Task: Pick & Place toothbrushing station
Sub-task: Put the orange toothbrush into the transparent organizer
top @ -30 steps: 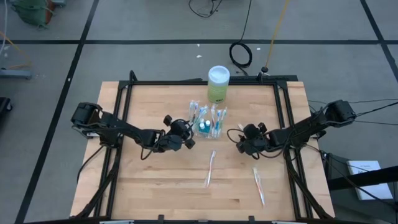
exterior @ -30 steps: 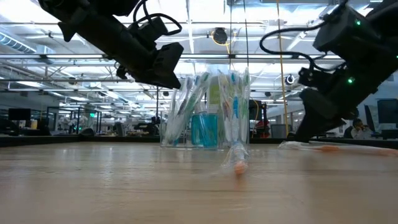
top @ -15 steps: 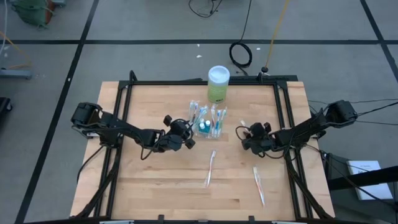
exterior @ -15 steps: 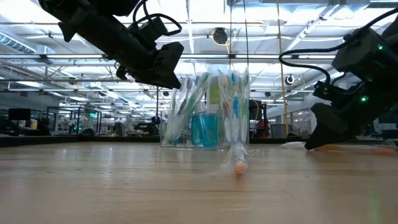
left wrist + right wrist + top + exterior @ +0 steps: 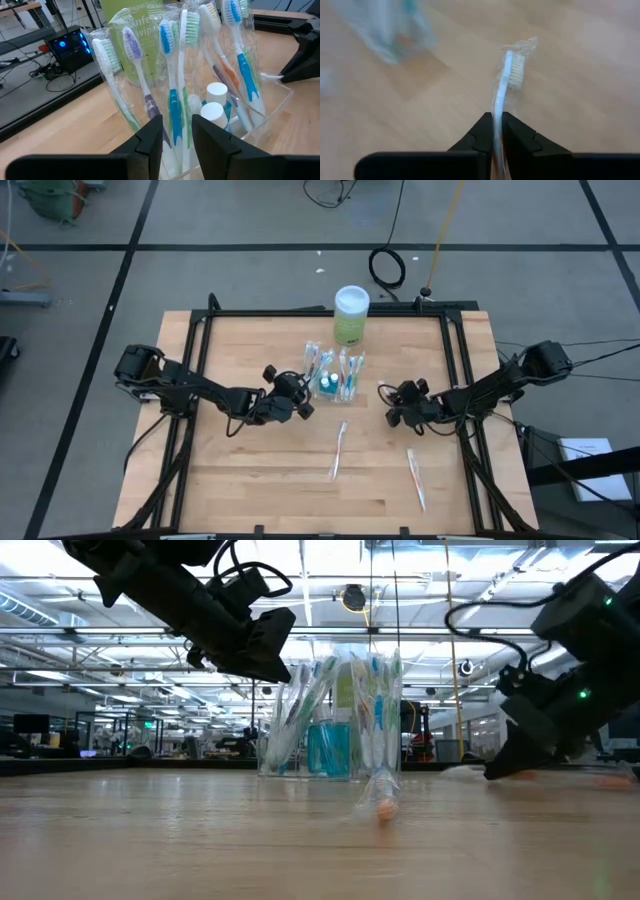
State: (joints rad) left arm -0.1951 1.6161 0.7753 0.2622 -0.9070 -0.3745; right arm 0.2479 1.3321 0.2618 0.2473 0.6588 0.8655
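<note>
The clear toothbrushing station (image 5: 335, 375) stands mid-table, holding several wrapped toothbrushes and small blue bottles (image 5: 216, 102). My left gripper (image 5: 300, 396) hovers open just left of it, raised off the table (image 5: 262, 652). Its fingers (image 5: 151, 137) stand on either side of the wrapped brushes without plainly touching them. My right gripper (image 5: 391, 405) is down at the table (image 5: 497, 771), right of the station. It is shut on a wrapped white toothbrush (image 5: 506, 75). My right gripper pinches the white toothbrush's handle (image 5: 497, 120) between its two fingers, through the clear wrapper. The fingers slant down from the table's right and lie along the brush. The bristle head (image 5: 516, 67) sticks out ahead of the fingertips, low over the wood.
A green canister with a white lid (image 5: 351, 314) stands behind the station at the far edge. Two more wrapped toothbrushes lie loose on the wood, one at the middle (image 5: 338, 451) and one toward the near right (image 5: 416, 478). A black frame (image 5: 330, 311) rims the table.
My right gripper has come down to the table and edged away from the station, and it has shut on the white toothbrush. My left gripper has kept still.
</note>
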